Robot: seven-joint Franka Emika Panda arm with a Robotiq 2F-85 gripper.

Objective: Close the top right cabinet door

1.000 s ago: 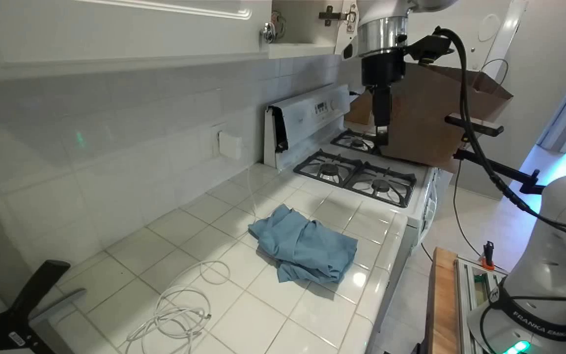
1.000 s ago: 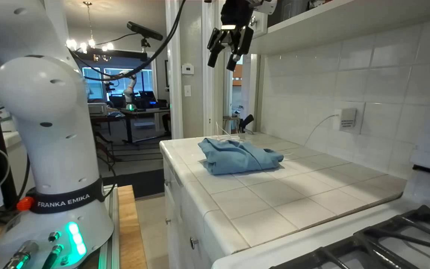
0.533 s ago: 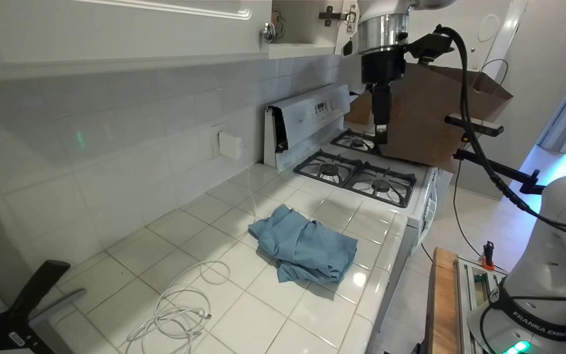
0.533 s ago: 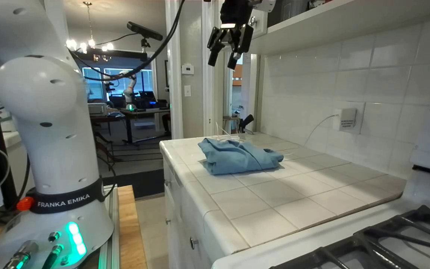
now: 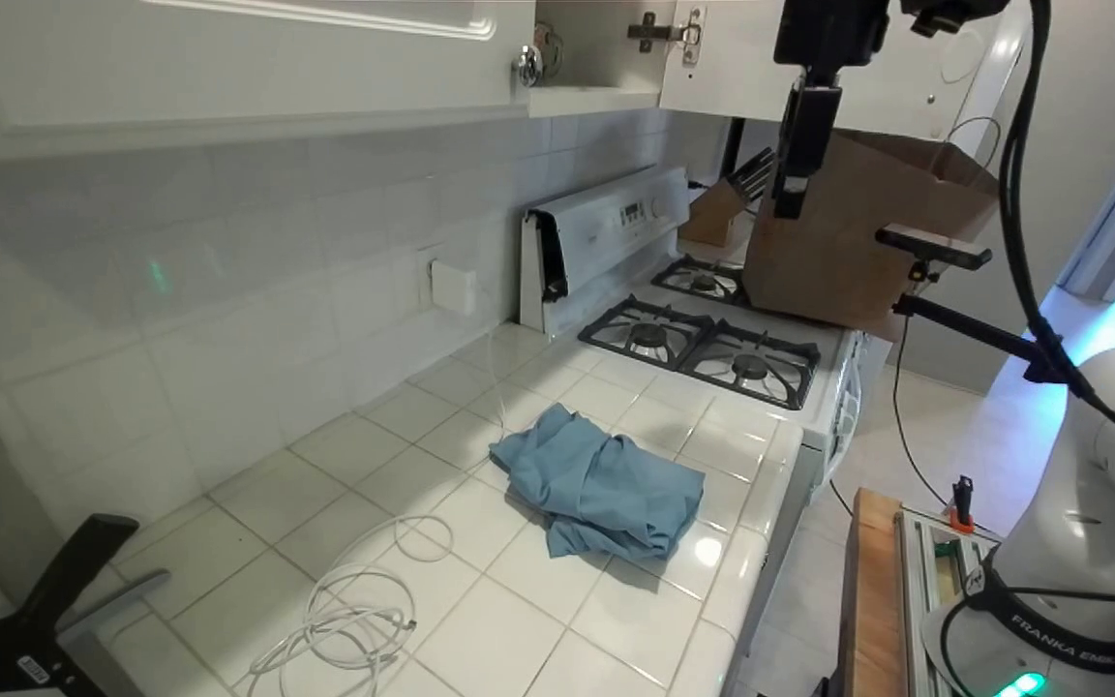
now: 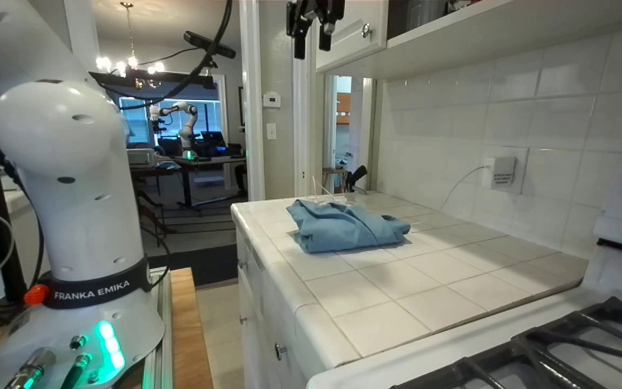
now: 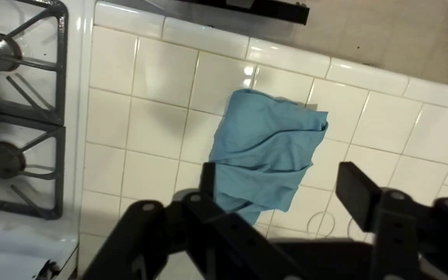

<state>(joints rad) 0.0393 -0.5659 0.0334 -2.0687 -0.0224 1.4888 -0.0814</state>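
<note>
The top right cabinet door (image 5: 717, 68) stands swung open in an exterior view, its flat white inner face showing beside its hinge. Its upper part is cut off by the frame. The matching other door (image 5: 325, 68) with a knob looks shut; it also shows in an exterior view (image 6: 351, 38). My gripper points down and is open and empty. In an exterior view the gripper (image 5: 795, 184) hangs in front of the open door and the box; I see no contact. It also shows at the top of an exterior view (image 6: 312, 51) and in the wrist view (image 7: 276, 173).
A brown cardboard box (image 5: 848, 242) stands on the stove (image 5: 606, 232) below the open door. A blue cloth (image 5: 606, 489) and white cable (image 5: 354, 620) lie on the tiled counter (image 6: 397, 281). A black-handled tool (image 5: 54, 600) stands at the counter's end.
My gripper has moved up and away from the cabinet wall. The hinge side of the open door is no longer covered by the arm. The doors have not moved.
</note>
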